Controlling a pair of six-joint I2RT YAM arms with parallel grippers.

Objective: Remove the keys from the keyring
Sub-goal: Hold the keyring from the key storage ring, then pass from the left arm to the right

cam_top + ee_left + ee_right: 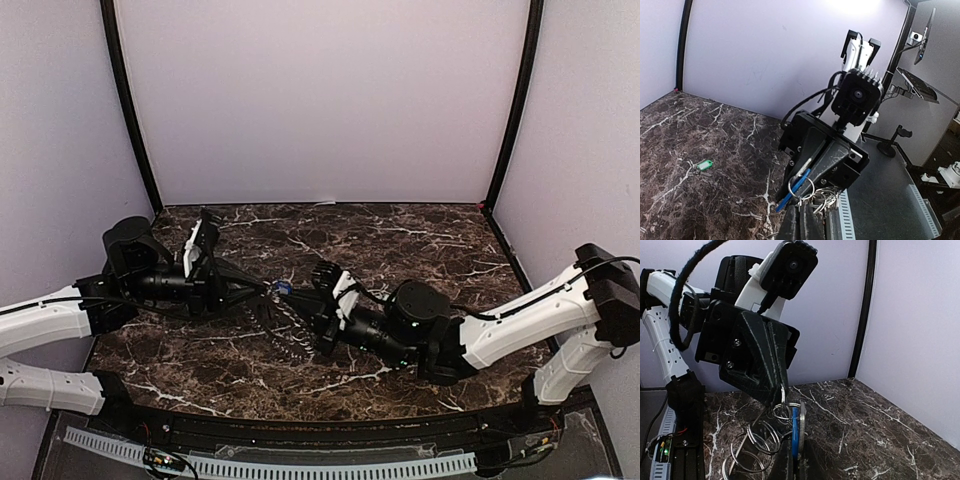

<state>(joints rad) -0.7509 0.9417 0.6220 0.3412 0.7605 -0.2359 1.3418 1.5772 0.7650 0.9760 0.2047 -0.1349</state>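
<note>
My two grippers meet over the middle of the table. My right gripper (300,297) is shut on a blue key (796,430), gripped edge-on between its fingers (785,460). The key also shows in the top view (283,288) and the left wrist view (792,190). A small steel split ring (803,180) passes through the key's head. My left gripper (266,288) is shut on a split ring (783,397) of the same bunch. Several linked steel rings (752,440) hang below. A green key (703,165) tag lies loose on the table. No toothed ring shows clearly.
The marble table (420,240) is walled on three sides by pale panels with black corner posts (130,110). A dark jagged shape (285,330) lies under the grippers. A slotted white strip (300,467) runs along the near edge.
</note>
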